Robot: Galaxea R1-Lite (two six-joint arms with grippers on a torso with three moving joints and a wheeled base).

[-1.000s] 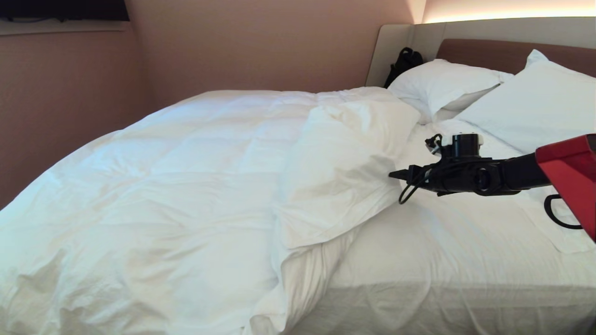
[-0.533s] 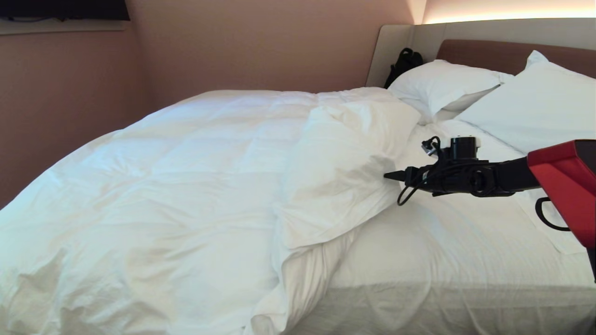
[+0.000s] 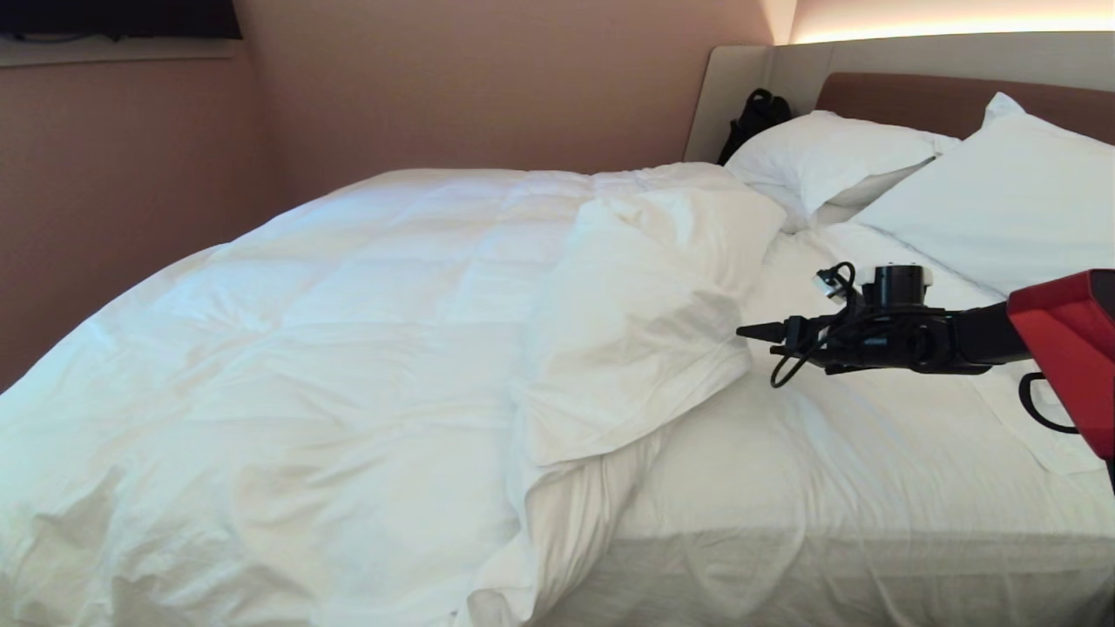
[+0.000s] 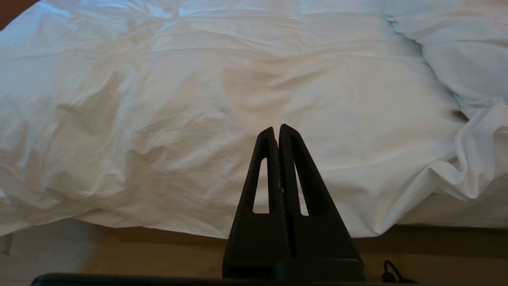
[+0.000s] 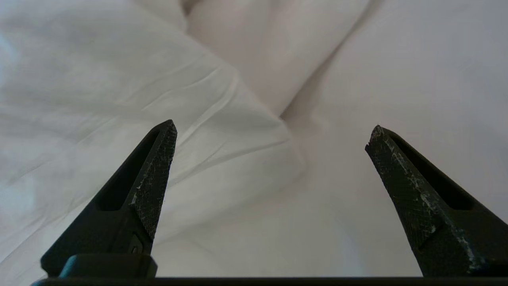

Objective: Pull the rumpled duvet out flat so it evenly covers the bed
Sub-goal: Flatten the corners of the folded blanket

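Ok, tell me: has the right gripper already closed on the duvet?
No: in the right wrist view the right gripper has its fingers spread wide, with the duvet ahead and nothing between them.

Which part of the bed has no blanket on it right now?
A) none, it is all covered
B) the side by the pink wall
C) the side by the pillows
C: the duvet is bunched up toward the wall, folded back on itself, so the bare sheet shows below the pillows.

Pinkish-brown walls (image 3: 488, 87), warm light strip (image 3: 949, 30) above beige surround (image 3: 740, 87).
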